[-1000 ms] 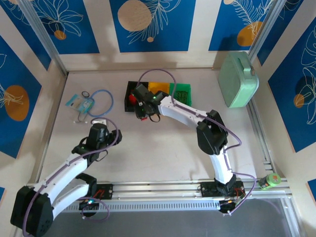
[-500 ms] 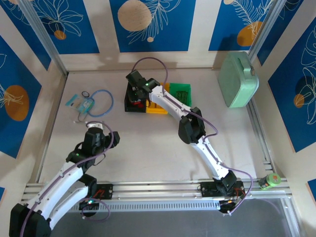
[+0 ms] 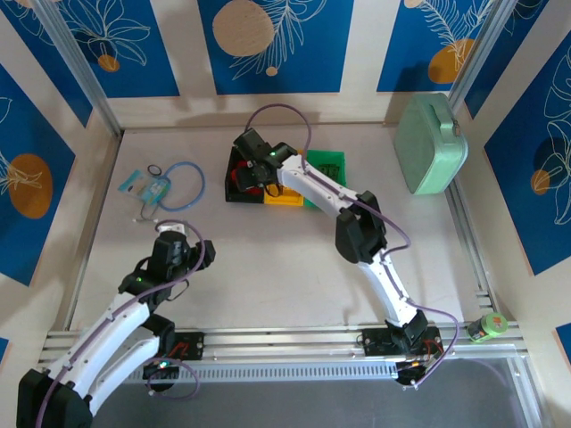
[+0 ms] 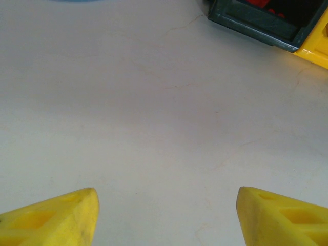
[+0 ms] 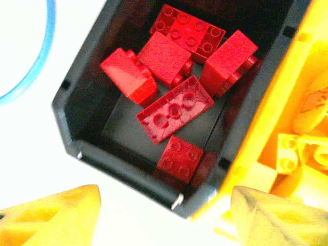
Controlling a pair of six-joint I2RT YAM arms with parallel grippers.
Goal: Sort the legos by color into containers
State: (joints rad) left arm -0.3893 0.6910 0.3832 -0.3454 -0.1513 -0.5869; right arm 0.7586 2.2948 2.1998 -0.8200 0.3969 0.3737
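top external: bright, even, sharp; soft shadows under both arms on the table (image 3: pixel 268 267) | left wrist: dimmer, grey-violet cast; yellow fingertips (image 4: pixel 56 218) at the bottom corners soft | right wrist: table blown white at left; yellow bin (image 5: pixel 287 102) glaring; red legos (image 5: pixel 174 110) crisp; black bin (image 5: pixel 128 174) floor shadowed

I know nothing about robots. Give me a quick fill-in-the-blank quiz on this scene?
The black bin holds only ____ bricks.
The yellow bin sits between the black bin and the ____ one.
The left gripper hovers over the table with its jaws ____.
Missing words: red, green, open.
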